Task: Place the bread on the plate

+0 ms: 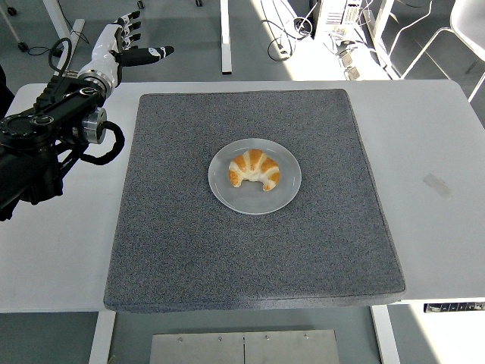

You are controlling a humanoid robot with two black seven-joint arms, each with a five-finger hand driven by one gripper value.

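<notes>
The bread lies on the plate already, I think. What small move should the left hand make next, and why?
Probably just keep the left hand away and bring the arm to rest at the left edge. The bread lies wholly on the plate in the middle of the grey mat, and the hand is open, empty and far from it, beyond the table's far left corner.

Single head camera looking down and forward from high up, white table [432, 136] filling the frame, near edge running along the bottom, floor showing at the top.
</notes>
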